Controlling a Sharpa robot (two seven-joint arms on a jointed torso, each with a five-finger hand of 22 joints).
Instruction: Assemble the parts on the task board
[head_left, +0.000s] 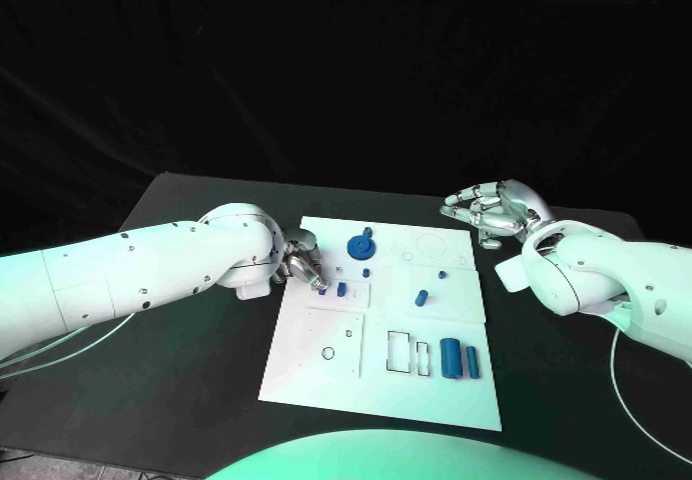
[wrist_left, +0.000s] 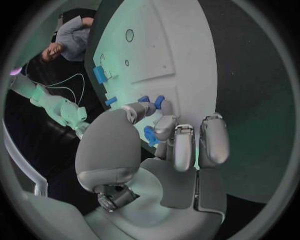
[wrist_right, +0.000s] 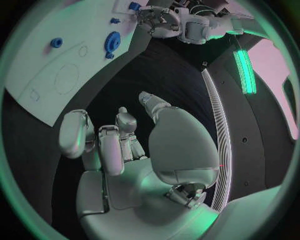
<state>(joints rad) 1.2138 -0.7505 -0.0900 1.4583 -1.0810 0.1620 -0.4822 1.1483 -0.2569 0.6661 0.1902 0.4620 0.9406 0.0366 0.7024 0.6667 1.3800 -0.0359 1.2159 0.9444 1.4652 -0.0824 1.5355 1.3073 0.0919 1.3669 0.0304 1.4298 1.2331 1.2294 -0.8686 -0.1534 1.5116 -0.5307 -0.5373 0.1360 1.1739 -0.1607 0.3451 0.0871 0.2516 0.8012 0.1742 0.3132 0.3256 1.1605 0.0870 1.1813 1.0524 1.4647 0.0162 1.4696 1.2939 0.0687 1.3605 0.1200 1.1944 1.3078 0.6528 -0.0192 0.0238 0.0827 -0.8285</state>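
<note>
Left hand (head_left: 299, 262) points downward; right hand (head_left: 490, 212) curled, raised.

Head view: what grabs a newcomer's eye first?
The white task board in the middle of the black table, dotted with small blue parts. The left hand sits at the board's left edge, just above a blue part. The right hand hovers off the board's far right corner, fingers curled, holding nothing.

Room & obstacles
Bare desk (head_left: 188, 400) both sides of task board (head_left: 332, 375); left hand (head_left: 299, 258) blocks board's upper-left edge.
</note>
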